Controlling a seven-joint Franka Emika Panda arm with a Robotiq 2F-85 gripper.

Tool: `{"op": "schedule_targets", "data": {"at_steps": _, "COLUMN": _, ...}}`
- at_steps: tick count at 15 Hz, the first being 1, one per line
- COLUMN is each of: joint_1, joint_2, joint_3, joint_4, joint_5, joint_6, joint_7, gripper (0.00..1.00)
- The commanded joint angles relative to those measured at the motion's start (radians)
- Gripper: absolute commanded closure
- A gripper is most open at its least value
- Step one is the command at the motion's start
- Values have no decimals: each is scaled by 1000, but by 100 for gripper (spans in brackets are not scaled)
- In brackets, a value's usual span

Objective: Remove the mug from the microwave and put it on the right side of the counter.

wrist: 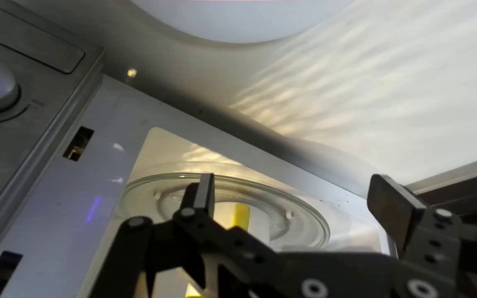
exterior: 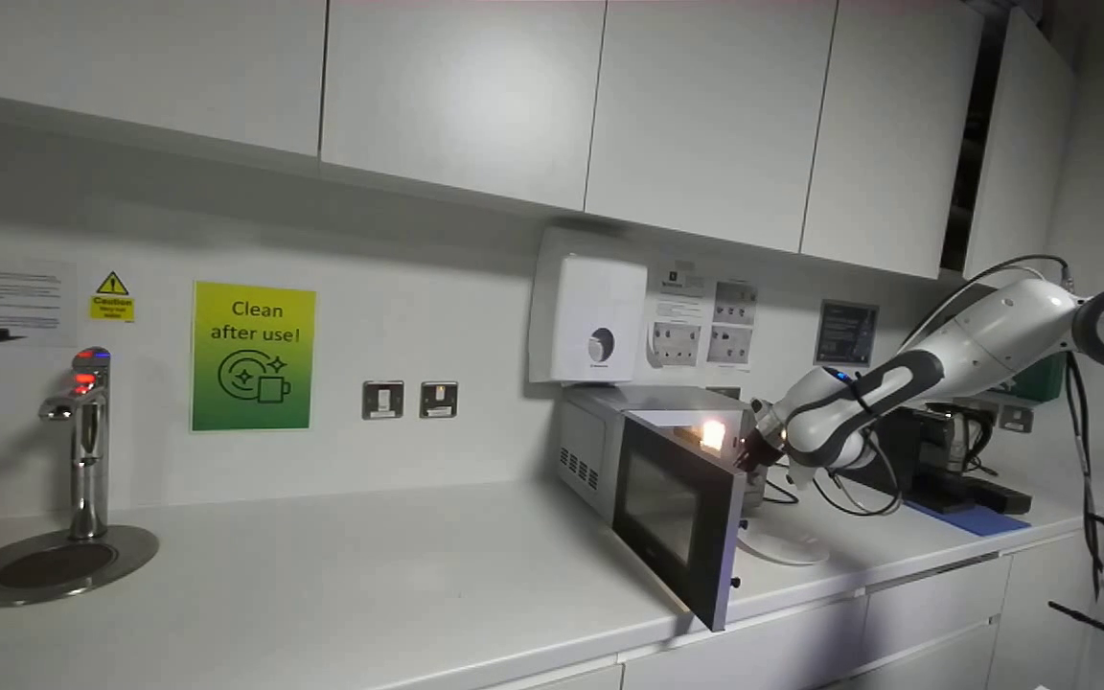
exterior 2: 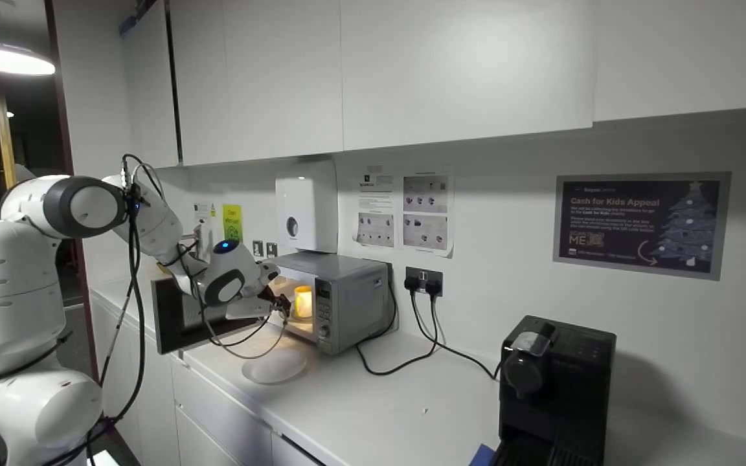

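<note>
The mug [exterior 2: 303, 302] stands inside the lit microwave [exterior 2: 363, 304] in an exterior view, looking yellow in the lamp light. In the wrist view, which seems upside down, a white mug with a yellow part [wrist: 241, 216] stands on the glass turntable [wrist: 319, 219], partly hidden behind a gripper finger. My gripper [wrist: 292, 190] is open with nothing between its fingers. It is in front of the microwave opening, apart from the mug, as an exterior view also shows the gripper [exterior 2: 282, 307]. In an exterior view the gripper [exterior: 751, 448] is partly behind the open door [exterior: 677, 517].
A white round plate [exterior 2: 274, 366] lies on the counter [exterior 2: 405, 395] before the microwave. The door swings out over the counter edge. A black coffee machine [exterior 2: 557, 382] and black cables [exterior 2: 389, 370] are beside the microwave. A tap [exterior: 89, 450] stands at the far end.
</note>
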Motion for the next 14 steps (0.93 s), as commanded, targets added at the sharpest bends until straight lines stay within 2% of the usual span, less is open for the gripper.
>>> {"op": "schedule_targets", "data": {"at_steps": 1, "joint_1": 7, "joint_2": 2, "joint_3": 1, "joint_4": 0, "joint_5": 24, "joint_6": 0, "joint_7": -11, "gripper": 0}}
{"op": "schedule_targets", "data": {"at_steps": 7, "joint_1": 10, "joint_2": 5, "joint_3": 2, "joint_4": -1, "joint_5": 31, "joint_6": -1, "joint_7": -15, "gripper": 0}}
{"op": "schedule_targets", "data": {"at_steps": 14, "joint_1": 33, "joint_2": 18, "joint_3": 14, "joint_4": -21, "joint_5": 132, "joint_6": 220, "joint_7": -34, "gripper": 0}}
